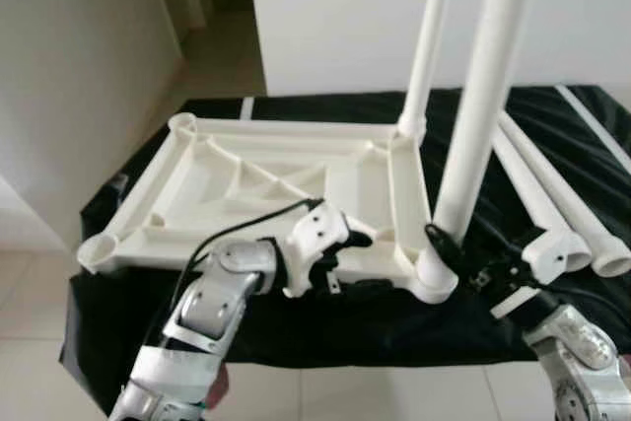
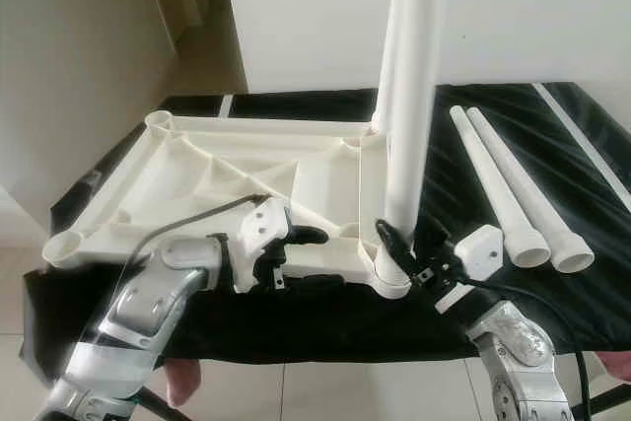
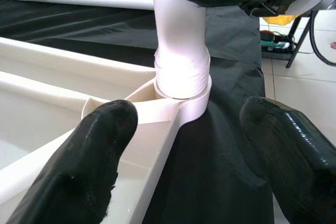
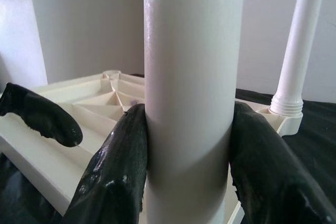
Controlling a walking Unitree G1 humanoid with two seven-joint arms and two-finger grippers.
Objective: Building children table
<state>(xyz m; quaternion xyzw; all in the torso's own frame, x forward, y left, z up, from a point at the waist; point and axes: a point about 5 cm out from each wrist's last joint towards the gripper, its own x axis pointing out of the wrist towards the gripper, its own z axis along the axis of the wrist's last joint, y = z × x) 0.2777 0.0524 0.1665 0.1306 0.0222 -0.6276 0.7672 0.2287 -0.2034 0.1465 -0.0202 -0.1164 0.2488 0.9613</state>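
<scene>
One white tabletop (image 1: 266,184) lies upside down on the black cloth (image 1: 345,327), with four white legs in all: two stand upright in corner sockets, the near leg (image 1: 483,96) at about 4 o'clock of the tabletop and the far leg (image 1: 429,41) at about 2 o'clock, while two loose legs (image 2: 513,194) lie side by side on the cloth at 3 o'clock. The right gripper (image 2: 409,244) pinches the near leg just above its socket, one black finger pressed on each side of the tube (image 4: 191,98). The left gripper (image 1: 340,244) sits over the tabletop's near rim at 6 o'clock, its fingers (image 3: 94,156) spread wide with the near leg's socket (image 3: 181,95) between and beyond them, untouched.
</scene>
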